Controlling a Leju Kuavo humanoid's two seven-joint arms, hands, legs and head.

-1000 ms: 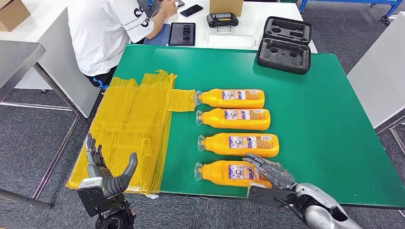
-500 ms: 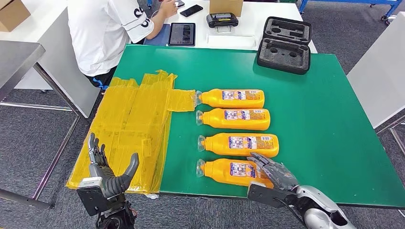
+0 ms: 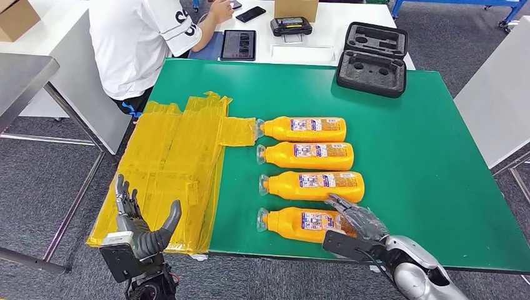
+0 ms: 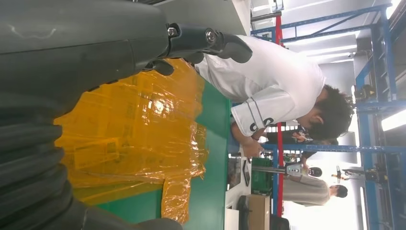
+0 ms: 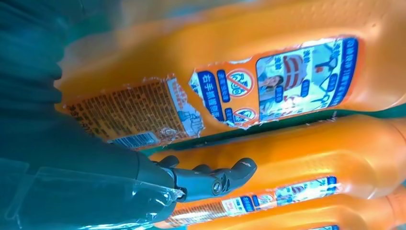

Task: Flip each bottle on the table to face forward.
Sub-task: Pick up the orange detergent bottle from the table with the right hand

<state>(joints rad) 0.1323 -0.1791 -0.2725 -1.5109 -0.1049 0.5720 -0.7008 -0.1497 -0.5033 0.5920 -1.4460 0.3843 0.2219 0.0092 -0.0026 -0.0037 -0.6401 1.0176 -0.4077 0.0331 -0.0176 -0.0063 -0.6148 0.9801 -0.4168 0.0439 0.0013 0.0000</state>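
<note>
Four orange bottles lie side by side on the green table (image 3: 425, 156), caps pointing left, printed labels up. My right hand (image 3: 356, 225) lies over the base end of the nearest bottle (image 3: 294, 223), its fingers (image 5: 210, 178) stretched out into the gap toward the second-nearest bottle (image 3: 312, 186). The right wrist view shows the nearest bottle's torn label (image 5: 239, 86) close up and the neighbouring bottle (image 5: 306, 153) beyond the fingertips. The two far bottles (image 3: 306, 155) (image 3: 303, 129) lie untouched. My left hand (image 3: 140, 228) hovers off the table's front left corner, fingers apart and holding nothing.
Crumpled yellow plastic sheet (image 3: 175, 162) covers the table's left part. A black foam case (image 3: 373, 59) sits at the far right corner. A person in a white shirt (image 3: 140, 44) sits at the white desk behind, with a tablet (image 3: 238, 44).
My right hand's fingers have reached further over the nearest bottle's base toward the second-nearest one, whose right end has shifted slightly away. The left hand has stayed in place.
</note>
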